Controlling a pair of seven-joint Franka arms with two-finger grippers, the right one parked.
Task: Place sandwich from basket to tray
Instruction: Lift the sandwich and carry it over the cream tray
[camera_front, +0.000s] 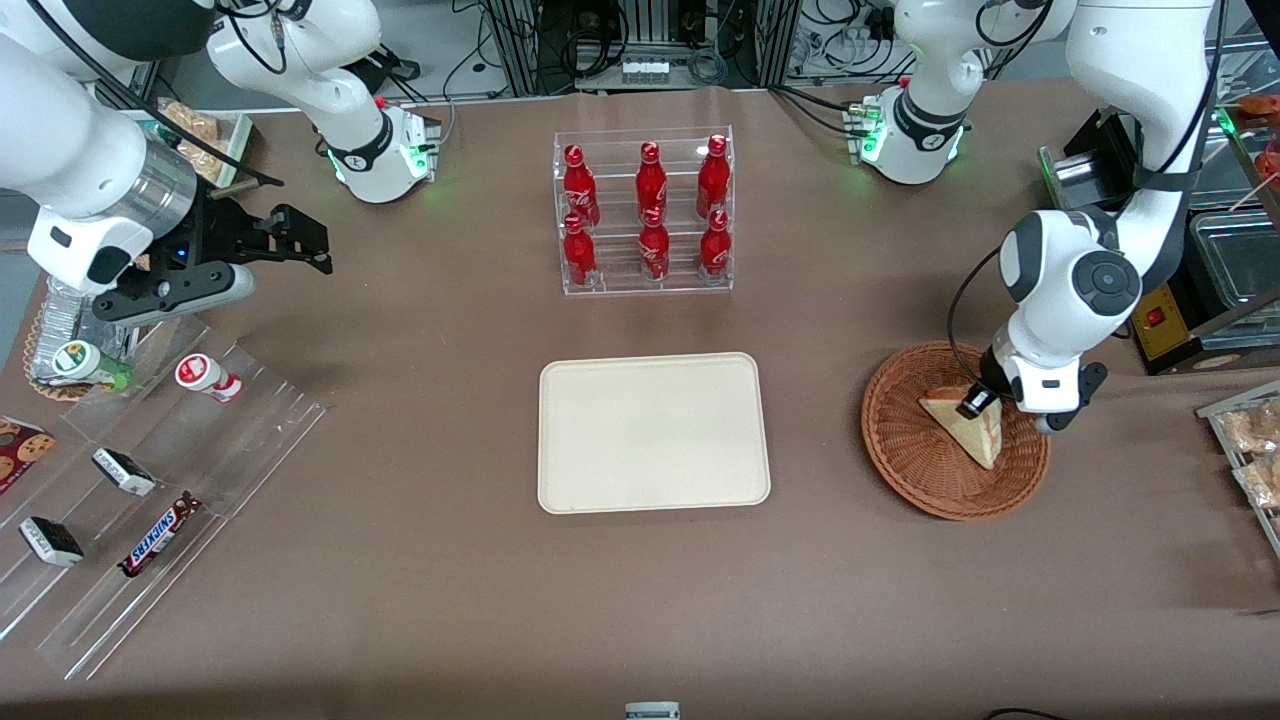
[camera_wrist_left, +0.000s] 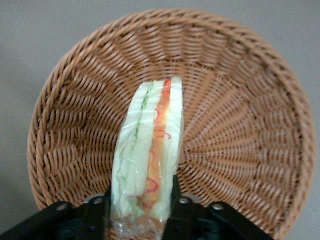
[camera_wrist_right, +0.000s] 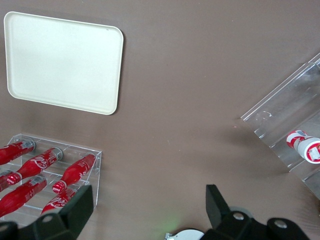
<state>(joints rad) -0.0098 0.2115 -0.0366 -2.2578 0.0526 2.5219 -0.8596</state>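
Grab step here: the black two-finger gripper (camera_wrist_left: 142, 212) is clamped on the clear-wrapped triangular white-bread sandwich (camera_wrist_left: 148, 155), which is in the round reddish-brown wicker basket (camera_front: 900, 440), lifted or not I can't tell. Next: raise it and carry it to the flat cream plastic tray (camera_front: 655, 432).

Sandwich (camera_front: 968, 428) in basket (camera_front: 905, 440), gripper (camera_front: 975, 403) on it.

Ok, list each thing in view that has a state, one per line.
hand: above the basket, fingers on either side of the sandwich, touching it
sandwich: clear-wrapped, standing on edge in the basket
basket: holds only the sandwich
tray: nothing on it
bottles: six, upright in the clear rack
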